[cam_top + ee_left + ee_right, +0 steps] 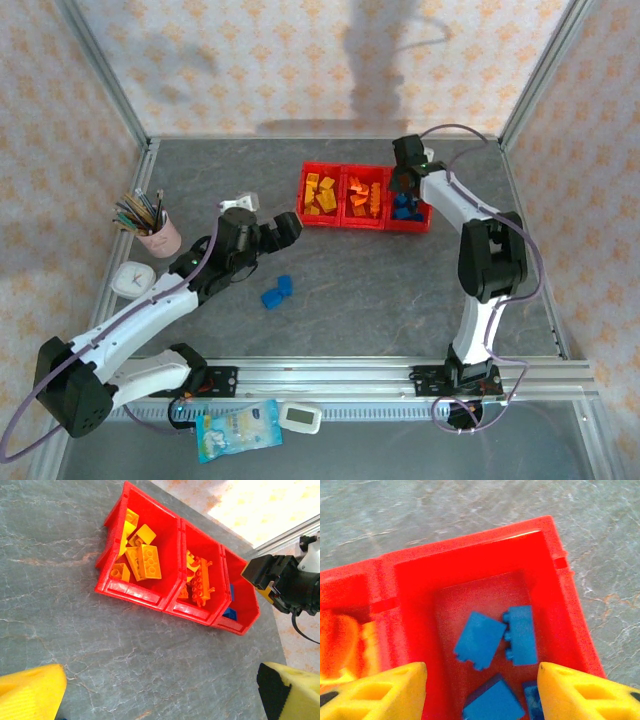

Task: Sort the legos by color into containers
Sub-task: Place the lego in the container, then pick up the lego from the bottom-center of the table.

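The red containers (341, 219) stand at the back middle of the table, three bins joined in a row. Yellow legos (320, 193) fill the left bin, orange legos (363, 196) the middle one, and blue legos (479, 640) the right one. My right gripper (482, 680) hangs open just above the blue bin, its yellow fingers (585, 690) wide apart with nothing gripped between them. Two blue legos (277, 292) lie loose on the table in front. My left gripper (290, 230) is open and empty, left of the containers (140, 591), above bare table.
A pink pencil cup (158, 232) and a white round object (132, 279) stand at the left. A small white camera sits on the left arm. A packet (237, 430) and a white device (300, 417) lie beyond the near rail.
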You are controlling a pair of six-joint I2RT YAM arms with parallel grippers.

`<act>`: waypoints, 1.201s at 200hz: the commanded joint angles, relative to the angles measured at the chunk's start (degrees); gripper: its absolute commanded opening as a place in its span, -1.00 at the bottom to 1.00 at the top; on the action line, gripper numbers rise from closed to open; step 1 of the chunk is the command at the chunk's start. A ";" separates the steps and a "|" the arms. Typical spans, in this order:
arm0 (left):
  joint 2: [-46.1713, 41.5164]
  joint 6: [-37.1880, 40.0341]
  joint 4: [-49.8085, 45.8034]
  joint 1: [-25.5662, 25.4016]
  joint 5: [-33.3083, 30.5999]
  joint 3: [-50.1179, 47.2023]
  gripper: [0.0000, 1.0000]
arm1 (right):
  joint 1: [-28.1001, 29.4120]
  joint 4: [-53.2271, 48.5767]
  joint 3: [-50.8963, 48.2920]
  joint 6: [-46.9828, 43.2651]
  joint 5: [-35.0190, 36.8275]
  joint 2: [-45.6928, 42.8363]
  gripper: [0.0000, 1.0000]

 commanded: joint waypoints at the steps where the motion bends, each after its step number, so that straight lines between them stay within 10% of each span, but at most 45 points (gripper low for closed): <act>1: -3.30 0.62 -2.43 0.81 -3.32 0.76 0.98 | 5.26 -0.99 -1.89 -1.25 -2.16 -6.63 0.22; 113: -24.85 -9.76 -28.14 1.46 -14.59 -3.75 0.98 | 40.44 2.94 -9.33 16.16 -7.02 -3.80 0.53; 240: -25.58 -10.11 -30.05 1.51 -15.47 -3.37 0.98 | 44.78 -0.80 0.29 21.42 -5.59 12.48 0.07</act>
